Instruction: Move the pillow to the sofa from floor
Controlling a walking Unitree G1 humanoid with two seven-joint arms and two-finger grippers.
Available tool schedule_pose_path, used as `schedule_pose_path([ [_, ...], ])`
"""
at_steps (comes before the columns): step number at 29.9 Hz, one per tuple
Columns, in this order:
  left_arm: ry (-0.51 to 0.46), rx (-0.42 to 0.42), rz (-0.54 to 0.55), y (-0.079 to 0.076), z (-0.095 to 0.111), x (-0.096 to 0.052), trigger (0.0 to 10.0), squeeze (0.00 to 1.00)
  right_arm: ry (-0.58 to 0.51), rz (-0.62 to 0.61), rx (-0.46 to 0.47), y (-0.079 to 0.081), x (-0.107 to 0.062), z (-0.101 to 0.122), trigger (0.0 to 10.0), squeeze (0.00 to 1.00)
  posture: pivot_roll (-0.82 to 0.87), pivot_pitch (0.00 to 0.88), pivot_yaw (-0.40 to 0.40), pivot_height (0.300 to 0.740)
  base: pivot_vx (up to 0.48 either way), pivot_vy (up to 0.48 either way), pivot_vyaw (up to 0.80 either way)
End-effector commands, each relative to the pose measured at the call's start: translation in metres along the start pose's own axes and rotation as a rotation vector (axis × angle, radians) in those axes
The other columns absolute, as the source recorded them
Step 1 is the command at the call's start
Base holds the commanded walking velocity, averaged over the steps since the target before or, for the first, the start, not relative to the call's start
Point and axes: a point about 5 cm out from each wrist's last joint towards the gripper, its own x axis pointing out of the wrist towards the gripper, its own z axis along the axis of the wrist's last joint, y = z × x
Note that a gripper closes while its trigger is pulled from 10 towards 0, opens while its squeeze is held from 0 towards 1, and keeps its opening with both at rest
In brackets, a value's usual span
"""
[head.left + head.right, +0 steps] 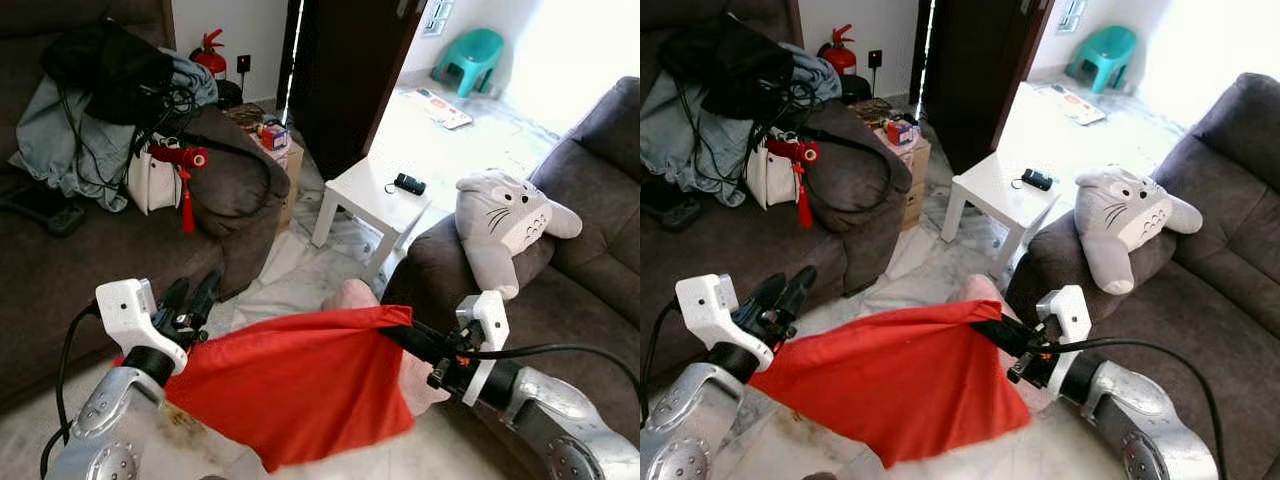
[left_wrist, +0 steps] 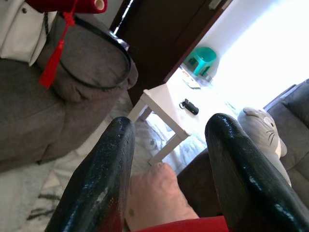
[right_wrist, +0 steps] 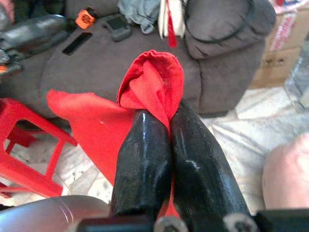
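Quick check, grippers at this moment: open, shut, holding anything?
Left gripper: open, holding nothing, beside the red cloth.
Right gripper: shut on the red cloth's corner.

Place: a home living room, lived-in and cluttered.
Seating: a dark grey sofa lay just beyond the right gripper, and a second grey sofa stood beyond the left gripper.
Toy: a grey plush cat-like figure sat on the sofa arm above the right gripper.
Belongings: clothes, a white handbag and black cables were heaped on the sofa past the left gripper.
Table: a small white side table stood farther ahead, between the sofas.
Floor: pale marble-patterned tiles.
Background: a dark wooden door, a red fire extinguisher and a teal plastic chair stood well away.
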Motion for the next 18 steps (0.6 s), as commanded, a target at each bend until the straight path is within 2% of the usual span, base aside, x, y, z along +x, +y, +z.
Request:
schedule_pose_path([
  [1,-0.008,-0.007,-0.035,-0.007,0.003,0.001,10.0,0.0,-0.082,-0.008,-0.058,-0.005,-0.01,0.018,10.0,0.0,0.28,0.017,-0.222,0.74,0.0,0.0,0.0],
  [7,0.024,-0.027,-0.091,-0.015,0.001,-0.001,10.0,0.0,-0.082,0.023,-0.036,-0.003,-0.011,0.016,10.0,0.0,0.28,0.008,-0.213,0.74,0.0,0.0,0.0],
  [14,0.064,-0.016,-0.108,-0.014,-0.003,-0.008,10.0,0.0,-0.076,0.076,-0.025,0.001,-0.01,0.015,10.0,0.0,0.28,0.005,-0.212,0.74,0.0,0.0,0.0],
  [15,0.09,0.006,-0.105,-0.011,-0.005,-0.012,10.0,0.0,-0.073,0.08,-0.022,0.001,-0.011,0.014,10.0,0.0,0.28,0.007,-0.212,0.74,0.0,0.0,0.0],
  [17,0.191,0.118,-0.085,0.003,-0.012,-0.028,10.0,0.0,-0.056,0.113,-0.018,0.003,-0.011,0.013,10.0,0.0,0.29,0.015,-0.217,0.74,0.0,0.0,0.0],
  [18,0.218,0.141,-0.082,0.007,-0.013,-0.033,10.0,0.0,-0.051,0.123,-0.015,0.004,-0.011,0.013,10.0,0.0,0.29,0.015,-0.217,0.74,0.0,0.0,0.0],
])
